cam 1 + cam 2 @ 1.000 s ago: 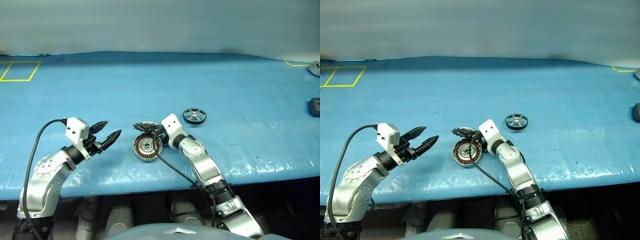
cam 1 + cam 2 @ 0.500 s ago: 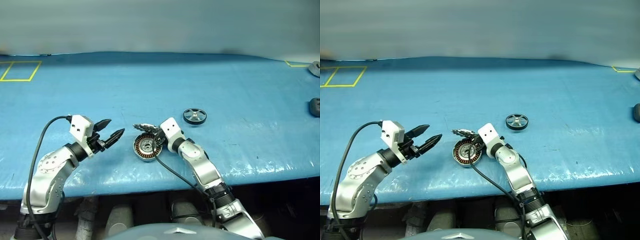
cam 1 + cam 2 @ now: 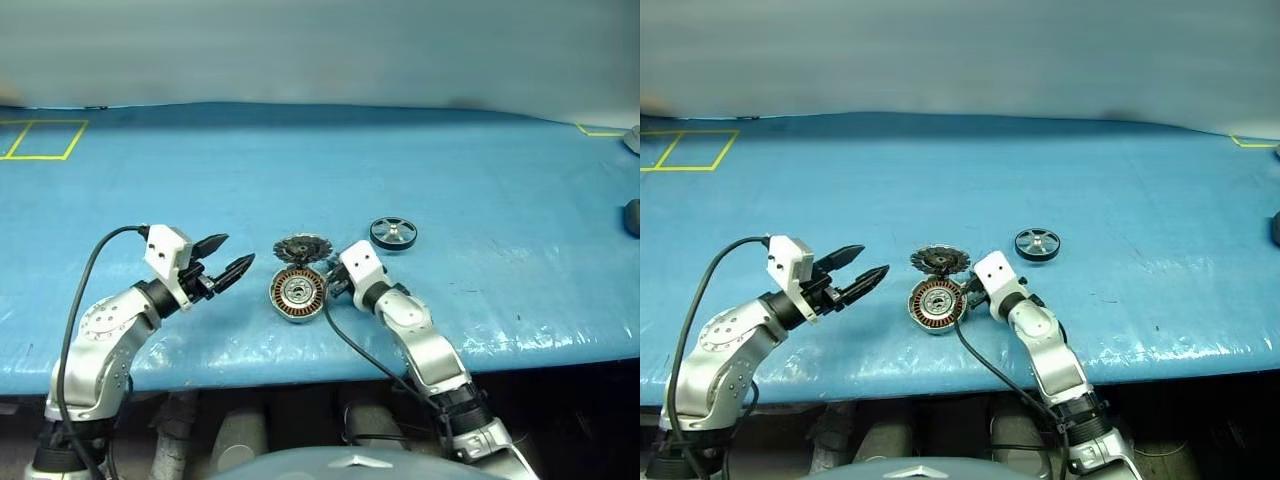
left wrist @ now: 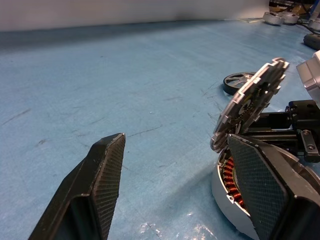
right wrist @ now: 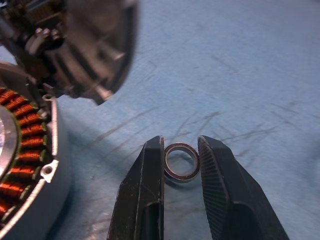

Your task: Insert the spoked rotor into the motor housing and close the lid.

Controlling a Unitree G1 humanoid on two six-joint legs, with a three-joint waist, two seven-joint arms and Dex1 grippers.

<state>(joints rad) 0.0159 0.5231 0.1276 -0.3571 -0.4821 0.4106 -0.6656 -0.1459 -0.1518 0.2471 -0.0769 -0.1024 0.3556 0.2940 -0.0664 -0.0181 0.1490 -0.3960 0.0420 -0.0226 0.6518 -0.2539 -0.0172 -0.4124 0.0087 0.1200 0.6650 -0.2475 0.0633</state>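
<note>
The motor housing (image 3: 297, 294) lies open on the blue table, its copper windings showing. Its lid (image 3: 302, 248) stands tilted up at the housing's far edge, with the dark-and-silver inside facing me. The spoked rotor (image 3: 393, 233) lies flat to the right, behind my right arm. My right gripper (image 5: 181, 142) is low on the table against the housing's right side, shut on a thin dark ring (image 5: 181, 162) pinched between its fingertips. My left gripper (image 3: 228, 266) hangs open a short way to the left of the housing (image 4: 223, 186), pointing at it, with nothing between its fingers (image 4: 107, 165).
A yellow taped rectangle (image 3: 42, 140) marks the far left of the table. Two objects (image 3: 632, 215) sit at the right edge. The table's front edge (image 3: 300, 365) runs just below both arms.
My right gripper drew back from the lid to the housing's right side and its fingers closed on the ring. The lid now stands more upright. The left gripper has hardly moved.
</note>
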